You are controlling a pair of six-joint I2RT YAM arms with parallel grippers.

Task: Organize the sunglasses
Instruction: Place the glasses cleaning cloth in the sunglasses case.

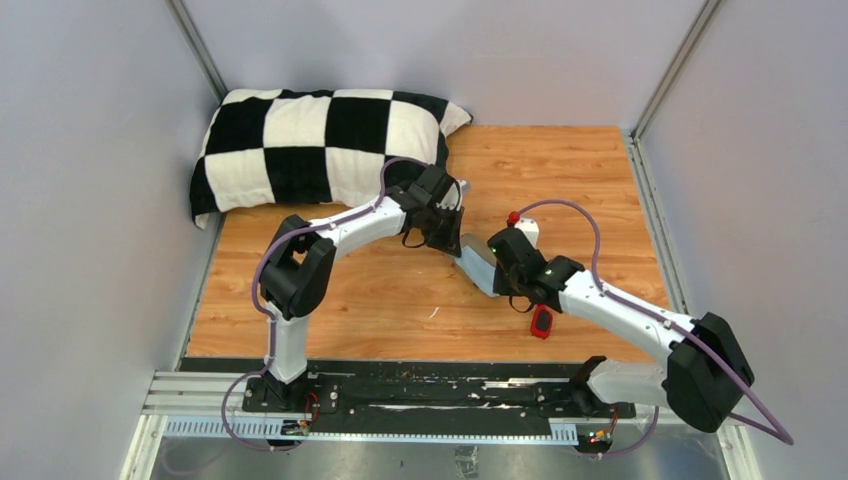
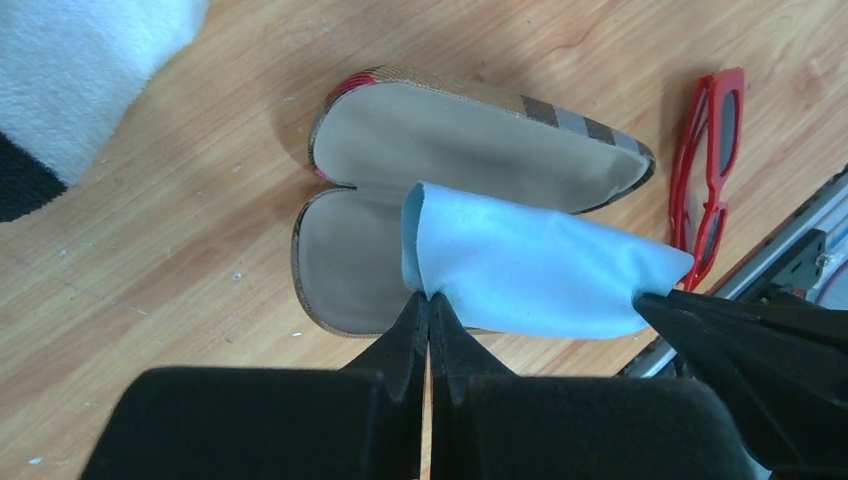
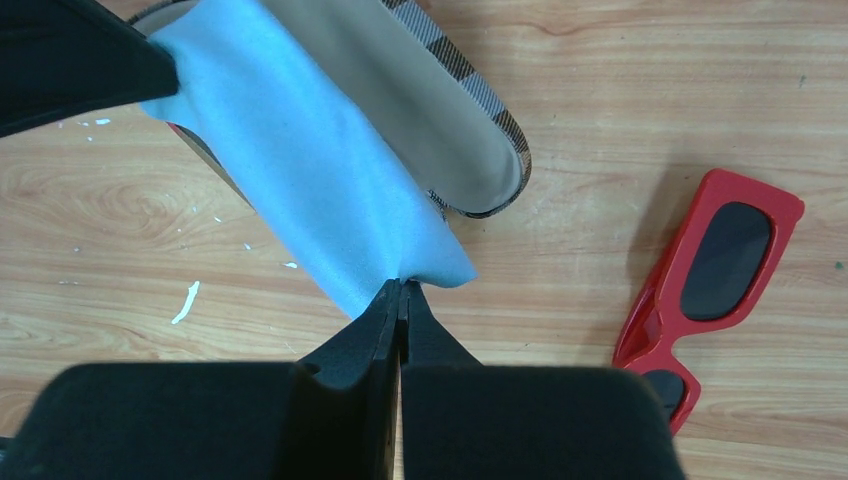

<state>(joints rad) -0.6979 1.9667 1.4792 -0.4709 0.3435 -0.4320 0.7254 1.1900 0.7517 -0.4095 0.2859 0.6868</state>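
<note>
- Blue cloth [image 2: 530, 270] is stretched between your pincers: the left pincer [image 2: 428, 300] and the right pincer [image 3: 400, 290] each pinch an end of it.
- Sunglasses [image 3: 715, 270] lie on the wood [image 3: 620, 90] just beside the right pincer, outside the open case [image 2: 450, 130] under the cloth; I judge the packing is not yet begun.
- You have bare wood around the case; the pillow [image 1: 320, 140] sits beyond the left pincer.

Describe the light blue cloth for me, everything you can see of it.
The light blue cloth looks soft, matte and thin, with no print. It is stretched between both pincers: the left pincer is shut on one end, the right pincer on the other. It hangs over the open plaid case; I cannot tell whether it touches the beige lining. The red sunglasses lie apart from it on the wooden table.
</note>
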